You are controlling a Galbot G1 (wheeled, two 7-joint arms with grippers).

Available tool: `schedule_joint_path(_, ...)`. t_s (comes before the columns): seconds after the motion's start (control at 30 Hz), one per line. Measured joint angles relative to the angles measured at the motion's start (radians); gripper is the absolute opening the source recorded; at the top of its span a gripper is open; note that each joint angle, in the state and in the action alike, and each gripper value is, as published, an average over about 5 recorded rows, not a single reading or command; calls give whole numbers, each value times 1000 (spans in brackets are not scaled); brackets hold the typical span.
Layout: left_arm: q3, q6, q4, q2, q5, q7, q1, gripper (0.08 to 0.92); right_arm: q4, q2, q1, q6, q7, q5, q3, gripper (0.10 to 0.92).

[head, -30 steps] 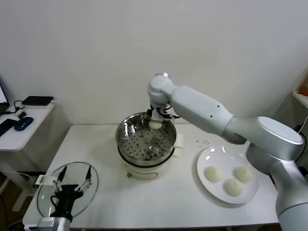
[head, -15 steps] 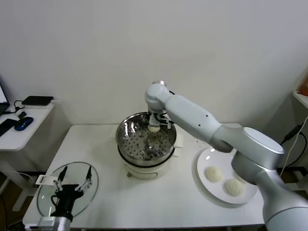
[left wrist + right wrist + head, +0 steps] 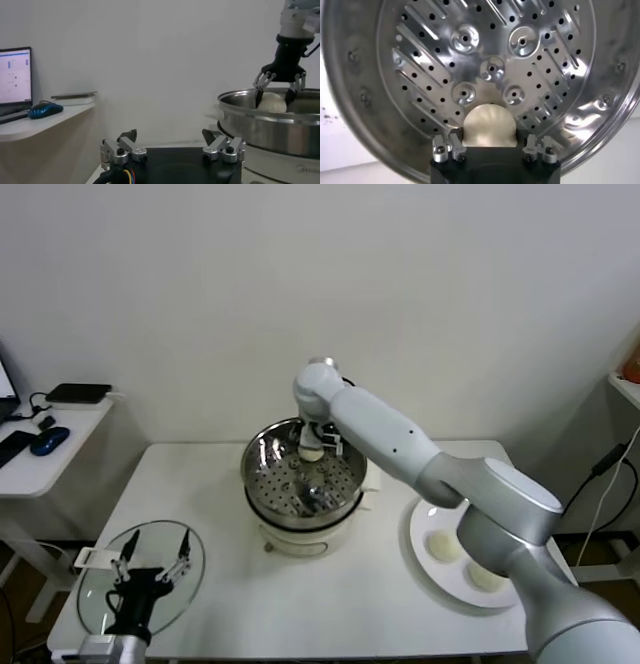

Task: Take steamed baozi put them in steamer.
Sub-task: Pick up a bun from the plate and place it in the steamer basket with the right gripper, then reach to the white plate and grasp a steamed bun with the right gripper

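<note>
My right gripper [image 3: 312,450] hangs over the back part of the steamer [image 3: 262,474], shut on a cream-white baozi [image 3: 312,453]. From the right wrist view the baozi [image 3: 489,125] sits between the fingers, above the perforated steel bottom [image 3: 420,75]. The left wrist view shows that gripper [image 3: 278,93] with the bun [image 3: 272,102] about level with the steamer rim [image 3: 265,116]. Three more baozi [image 3: 443,545] [image 3: 487,576] lie on the white plate [image 3: 424,515] at the right, partly behind my right forearm. My left gripper [image 3: 155,548] is parked open at the front left.
A round glass lid [image 3: 100,584] lies under the left gripper [image 3: 170,138] near the table's front left corner. A side table [image 3: 40,459] at the left carries a blue mouse [image 3: 48,440] and a dark device [image 3: 76,393]. The wall stands close behind the steamer.
The right gripper has moved a little to the left over the steamer's back part with the baozi still in it. Its forearm now covers more of the plate. The left arm has not moved.
</note>
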Motion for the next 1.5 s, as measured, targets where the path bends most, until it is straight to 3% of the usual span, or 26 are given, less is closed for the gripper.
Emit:
schedule_joint_path(0.13, 0, 0, 0, 0, 0, 0, 0, 823, -12, 7, -6, 2, 7, -10, 7, 692)
schedule_joint_path(0.37, 0, 0, 1, 0, -1, 0, 0, 823, -19, 10, -10, 4, 12, -17, 12, 815)
schedule_joint_path(0.73, -1, -1, 0, -1, -1, 0, 1, 823, 5, -10, 10, 12, -6, 24, -3, 823)
schedule_joint_path(1.2, -6, -5, -2, -3, -4, -2, 11, 823, 139, -124, 115, 5, -96, 228, -98, 823)
schedule_joint_path(1.5, -11, -6, -10, -3, -7, -2, 18, 823, 221, -231, 210, -55, -129, 451, -186, 823)
